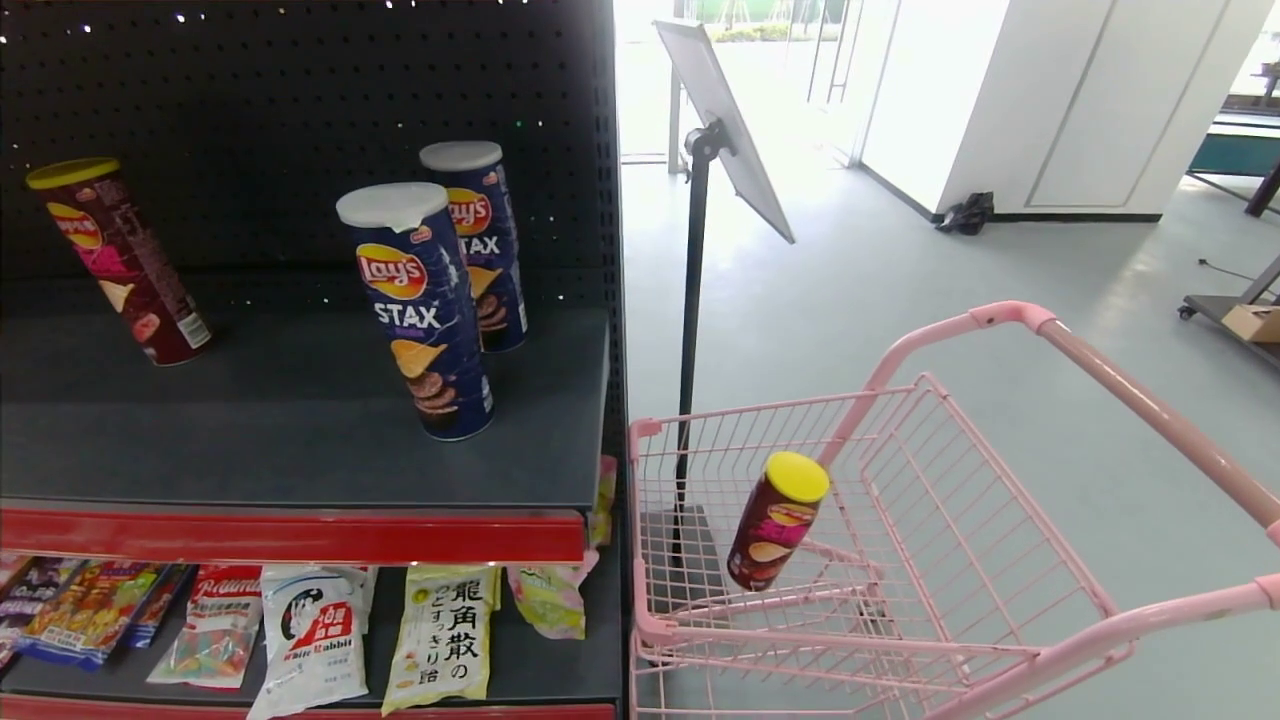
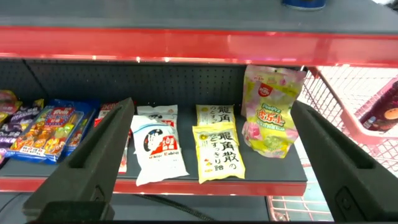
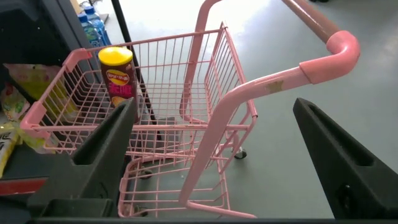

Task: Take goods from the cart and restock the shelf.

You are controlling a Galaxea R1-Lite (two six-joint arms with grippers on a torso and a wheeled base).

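Note:
A pink wire cart (image 1: 1150, 395) stands to the right of the shelf (image 1: 280, 430). One maroon chip can with a yellow lid (image 1: 777, 520) leans in the cart's basket. On the upper shelf board stand two blue chip cans (image 1: 420, 310) (image 1: 485, 245) near its right end and a maroon can (image 1: 115, 260) at the far left. My left gripper (image 2: 211, 115) is open, facing the lower shelf. My right gripper (image 3: 212, 109) is open and apart from the cart (image 3: 323, 59), with the maroon can (image 3: 118, 74) farther off between the wires.
Several snack bags (image 1: 445, 635) lie on the lower shelf; a green-pink bag (image 2: 270, 109) stands at its right end. A sign stand on a black pole (image 1: 690, 300) stands behind the cart. Open grey floor lies to the right, with a cardboard box (image 1: 1255, 322) far off.

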